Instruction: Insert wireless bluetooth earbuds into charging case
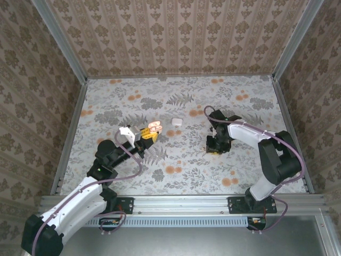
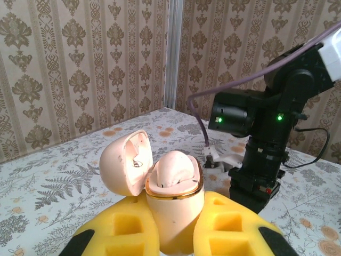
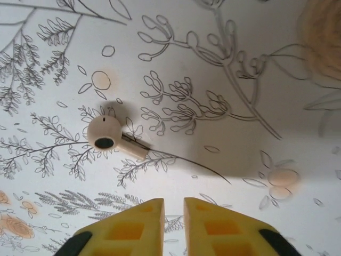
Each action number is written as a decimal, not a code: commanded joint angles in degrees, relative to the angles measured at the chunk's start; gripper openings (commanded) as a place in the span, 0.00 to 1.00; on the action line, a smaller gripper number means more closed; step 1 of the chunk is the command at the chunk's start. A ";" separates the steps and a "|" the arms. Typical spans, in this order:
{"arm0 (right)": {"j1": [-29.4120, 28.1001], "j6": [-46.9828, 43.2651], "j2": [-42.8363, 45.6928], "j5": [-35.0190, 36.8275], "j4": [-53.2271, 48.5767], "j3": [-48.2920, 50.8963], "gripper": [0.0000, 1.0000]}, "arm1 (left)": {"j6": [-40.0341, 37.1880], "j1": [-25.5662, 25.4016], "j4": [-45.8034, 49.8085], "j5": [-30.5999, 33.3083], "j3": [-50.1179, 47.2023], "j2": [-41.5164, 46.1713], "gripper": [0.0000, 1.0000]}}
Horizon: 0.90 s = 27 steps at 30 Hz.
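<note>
The charging case (image 2: 171,205), a pale cream egg-shaped box with a gold rim, stands upright between the yellow pads of my left gripper (image 2: 175,226), which is shut on it. Its lid (image 2: 123,162) hangs open to the left. From above, the case (image 1: 155,127) is held over the table left of centre. One earbud (image 3: 106,133), white with a short stem, lies on the floral table just ahead and left of my right gripper (image 3: 173,202). That gripper's pads stand a narrow gap apart with nothing between them. The right gripper (image 1: 216,147) points down at the table right of centre.
A small white rounded piece (image 1: 177,121) lies on the table between the two arms; I cannot tell what it is. Patterned walls and metal rails (image 1: 68,133) enclose the floral table. The right arm (image 2: 266,154) stands well to the right of the held case.
</note>
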State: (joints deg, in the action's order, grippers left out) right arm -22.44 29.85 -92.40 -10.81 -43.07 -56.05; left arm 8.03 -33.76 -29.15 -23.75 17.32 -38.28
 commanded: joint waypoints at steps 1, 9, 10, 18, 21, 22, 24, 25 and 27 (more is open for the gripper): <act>-2.01 0.85 3.39 7.05 -4.64 -3.88 0.25 | 1.06 -0.43 -2.37 0.37 -0.71 0.49 0.00; -6.70 -9.21 -1.90 8.26 -5.25 -10.19 0.39 | 1.12 -0.54 -2.36 0.37 -0.62 0.31 0.00; -6.66 -10.49 -3.08 8.32 -5.43 -10.90 0.40 | 1.18 -0.58 -2.27 0.30 -0.54 0.37 0.00; -6.57 -16.50 -10.49 7.32 -6.29 -15.22 0.44 | 1.37 -0.63 -1.64 0.39 -0.51 0.76 0.00; -6.52 -17.48 -12.35 6.60 -6.10 -15.98 0.44 | 1.22 -0.67 -1.44 0.54 -0.27 0.75 0.00; -6.43 -17.64 -13.02 6.33 -5.92 -16.06 0.44 | 1.20 -0.63 -1.38 0.63 -0.20 0.78 0.00; -6.31 -18.11 -14.10 6.06 -5.72 -16.02 0.44 | 1.03 -0.61 -1.18 0.65 -0.18 0.67 0.00; -6.23 -18.37 -14.53 5.90 -5.63 -16.10 0.44 | 1.02 -0.62 -1.04 0.72 -0.10 0.67 0.00; -6.01 -18.80 -15.39 5.97 -5.54 -16.07 0.44 | 0.94 -0.62 -0.83 0.72 -0.02 0.68 0.00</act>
State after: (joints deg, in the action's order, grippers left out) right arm -28.86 13.13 -106.21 -4.67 -46.94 -70.83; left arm 8.23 -34.09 -29.08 -23.53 17.26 -38.24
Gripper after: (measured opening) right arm 0.441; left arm 0.116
